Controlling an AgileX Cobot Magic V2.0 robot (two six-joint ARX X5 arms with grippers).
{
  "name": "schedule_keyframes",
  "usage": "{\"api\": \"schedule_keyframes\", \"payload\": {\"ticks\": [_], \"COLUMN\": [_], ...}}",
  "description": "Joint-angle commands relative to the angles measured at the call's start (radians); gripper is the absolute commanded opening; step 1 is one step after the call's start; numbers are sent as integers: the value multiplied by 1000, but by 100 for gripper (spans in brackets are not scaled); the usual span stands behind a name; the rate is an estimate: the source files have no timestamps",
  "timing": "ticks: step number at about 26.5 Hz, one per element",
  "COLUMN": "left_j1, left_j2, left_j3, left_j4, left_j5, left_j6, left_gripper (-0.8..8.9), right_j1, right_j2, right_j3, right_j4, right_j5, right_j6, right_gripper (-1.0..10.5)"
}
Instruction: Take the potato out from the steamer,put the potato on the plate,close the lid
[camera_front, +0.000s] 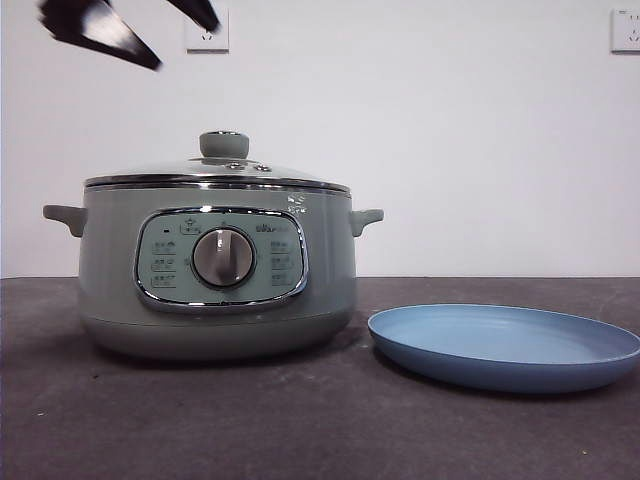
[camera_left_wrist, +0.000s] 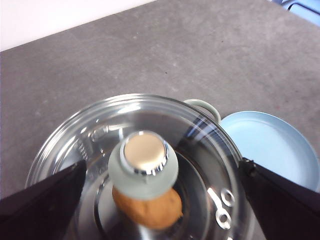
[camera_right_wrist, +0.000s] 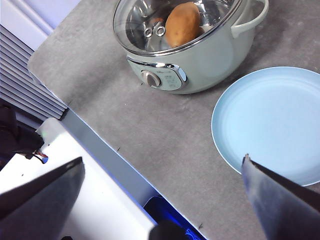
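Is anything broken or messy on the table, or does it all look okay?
Nothing looks wrong. The lid sits level on the steamer, with the potato whole inside. The plate lies flat beside the steamer, bare and unchipped. The left gripper hovers open above the lid's knob; the right gripper waits open, off to the side.

Knob (camera_left_wrist: 143, 169) hides potato (camera_left_wrist: 148, 207) top — steamer (camera_right_wrist: 200, 55) cropped.

Lid (camera_front: 216, 172) sits on the steamer (camera_front: 216, 275), potato (camera_right_wrist: 182, 23) inside under the glass. Plate (camera_front: 505, 345) lies just beside the steamer, apart from it, nearer the counter's (camera_front: 300, 430) front edge, nothing on it.
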Motion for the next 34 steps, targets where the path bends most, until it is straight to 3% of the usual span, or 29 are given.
{"api": "schedule_keyframes", "payload": {"ticks": [1, 11, 17, 21, 27, 34], "left_j1": [-15, -44, -62, -64, -64, -64], "left_j2": [65, 240, 258, 258, 258, 235], "left_j3": [23, 37, 37, 37, 37, 41], "left_j4": [23, 82, 91, 90, 89, 92], "left_j5": [-14, -47, -92, -88, -87, -86], "left_j6": [25, 41, 40, 40, 40, 35], "left_gripper": [688, 688, 667, 263, -12, -12], "right_j1": [2, 2, 2, 2, 2, 1], "right_j2": [0, 0, 0, 0, 0, 0], "right_j3": [2, 2, 2, 2, 2, 2], "right_j4": [7, 7, 7, 7, 7, 19], "right_j5": [0, 2, 2, 6, 6, 5], "right_j6": [-5, -5, -5, -5, -5, -4], "right_gripper": [660, 660, 660, 660, 660, 660]}}
